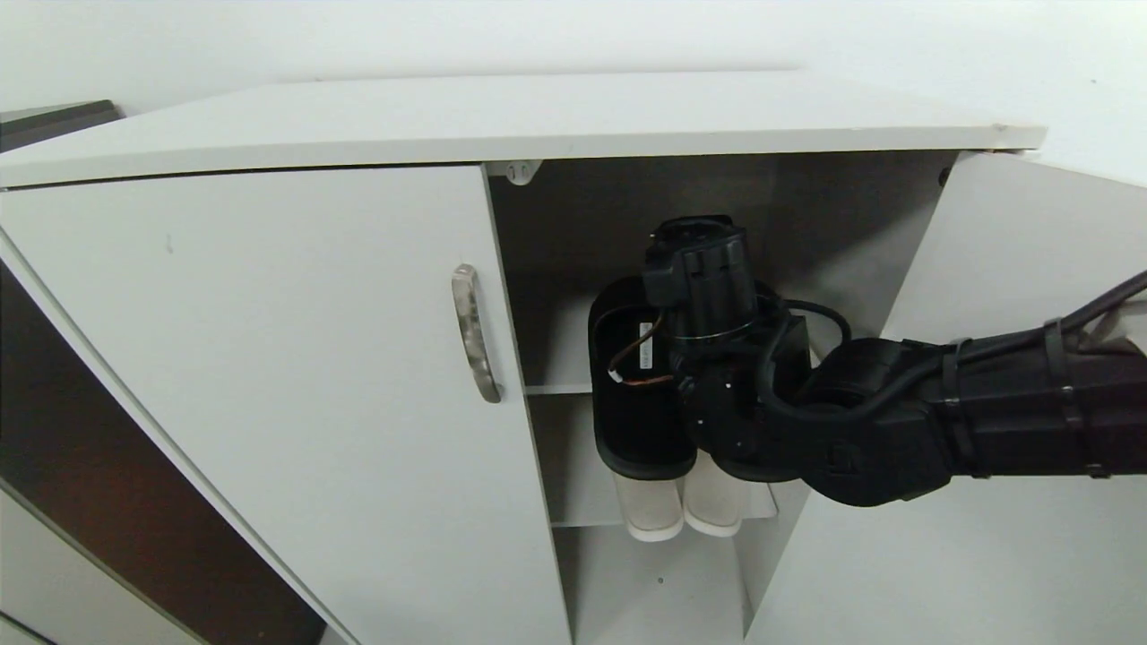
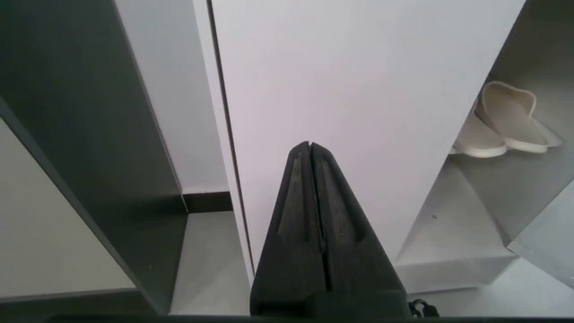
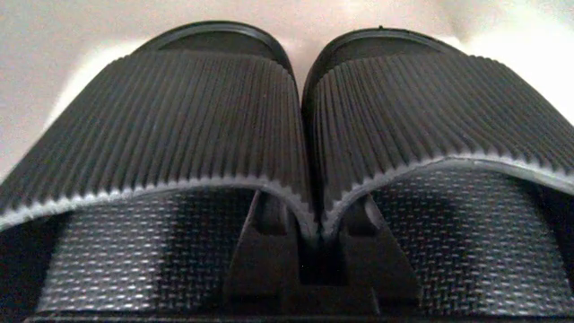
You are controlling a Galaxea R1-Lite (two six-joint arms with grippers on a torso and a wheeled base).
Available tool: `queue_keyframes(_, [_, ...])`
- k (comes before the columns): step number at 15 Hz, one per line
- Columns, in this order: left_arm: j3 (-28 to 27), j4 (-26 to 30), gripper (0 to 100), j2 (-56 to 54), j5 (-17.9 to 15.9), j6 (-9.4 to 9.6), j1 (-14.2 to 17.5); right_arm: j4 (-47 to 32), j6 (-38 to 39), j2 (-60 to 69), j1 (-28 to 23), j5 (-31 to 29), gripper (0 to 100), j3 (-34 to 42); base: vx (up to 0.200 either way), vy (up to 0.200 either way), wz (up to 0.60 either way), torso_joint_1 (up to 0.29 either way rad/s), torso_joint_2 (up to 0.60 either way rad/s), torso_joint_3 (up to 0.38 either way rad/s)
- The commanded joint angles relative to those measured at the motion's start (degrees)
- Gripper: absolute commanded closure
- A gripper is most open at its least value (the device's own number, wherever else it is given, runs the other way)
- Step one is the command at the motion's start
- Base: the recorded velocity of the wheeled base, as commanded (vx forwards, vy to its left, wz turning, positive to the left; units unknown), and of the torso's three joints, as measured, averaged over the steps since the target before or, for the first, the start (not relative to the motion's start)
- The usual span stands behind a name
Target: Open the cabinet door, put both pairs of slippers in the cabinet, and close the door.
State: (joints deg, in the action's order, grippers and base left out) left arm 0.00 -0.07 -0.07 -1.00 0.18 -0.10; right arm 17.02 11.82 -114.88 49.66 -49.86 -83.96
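Observation:
The white cabinet [image 1: 502, 116] has its right door [image 1: 986, 376] swung open and its left door [image 1: 269, 376] closed. My right gripper [image 3: 309, 238] is inside the open compartment, shut on the black slippers [image 3: 206, 99], pinching the pair's inner sides together. From the head view the black slippers [image 1: 632, 430] hang at the level of the upper shelf [image 1: 556, 390]. The white slippers [image 1: 654, 515] lie on the shelf below, heels over its edge, and appear as white slippers [image 2: 507, 121] in the left wrist view. My left gripper [image 2: 309, 179] is shut and holds nothing, low before the closed door.
A curved metal handle [image 1: 475, 333] sits on the closed left door. The bottom compartment [image 1: 654, 582] under the white slippers holds nothing. A dark piece of furniture [image 1: 54, 121] stands to the cabinet's left. The open door leaves room on the right.

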Motion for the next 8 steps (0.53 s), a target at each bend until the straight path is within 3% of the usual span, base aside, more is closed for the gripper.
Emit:
queue_keyframes(1, [0.00,-0.01,100,0.07,0.03,-0.09,0.01,0.12,-0.93,-2.63,-1.32,0.82,100,-2.44,0.000,0.000,0.00,0.000,0.00,0.000])
queue_keyframes(8, [0.00,-0.01,100,0.07,0.21,-0.18,0.01,-1.29,-5.32,-8.07,-5.10,2.75,100,-14.66,0.000,0.000,0.00,0.000,0.00,0.000])
